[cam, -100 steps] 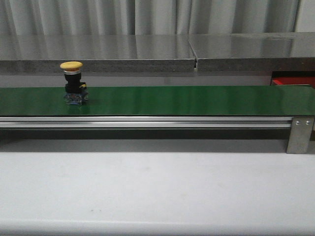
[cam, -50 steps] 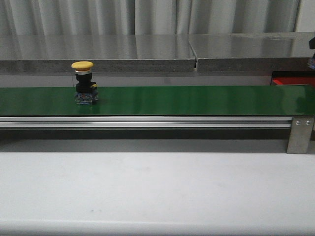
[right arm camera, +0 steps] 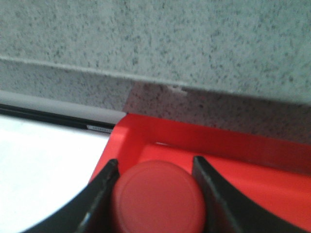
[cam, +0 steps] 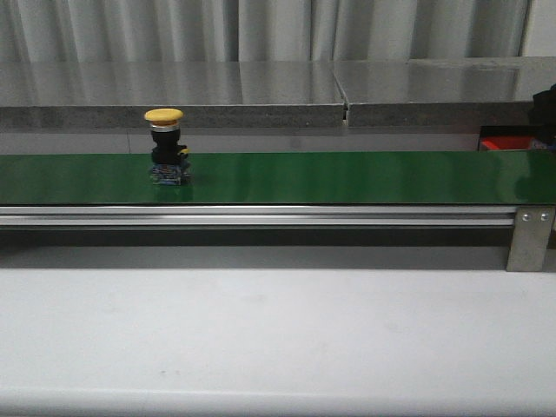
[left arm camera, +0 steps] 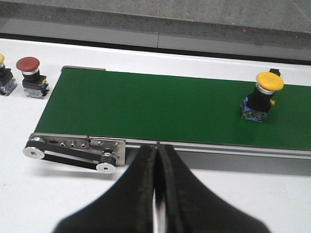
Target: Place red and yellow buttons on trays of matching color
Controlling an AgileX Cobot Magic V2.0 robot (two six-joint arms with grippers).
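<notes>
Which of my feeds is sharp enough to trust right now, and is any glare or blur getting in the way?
Front view: sharp, with soft sheen streaks on the green belt; the yellow button is crisp. Left wrist view: clear and evenly lit, with the shut left pincer dark. Right wrist view: soft, the red button blurred between the fingers, above the red tray.

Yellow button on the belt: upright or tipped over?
Upright. The yellow button stands on its dark base on the green belt, yellow cap on top, in both front and left wrist views.
</notes>
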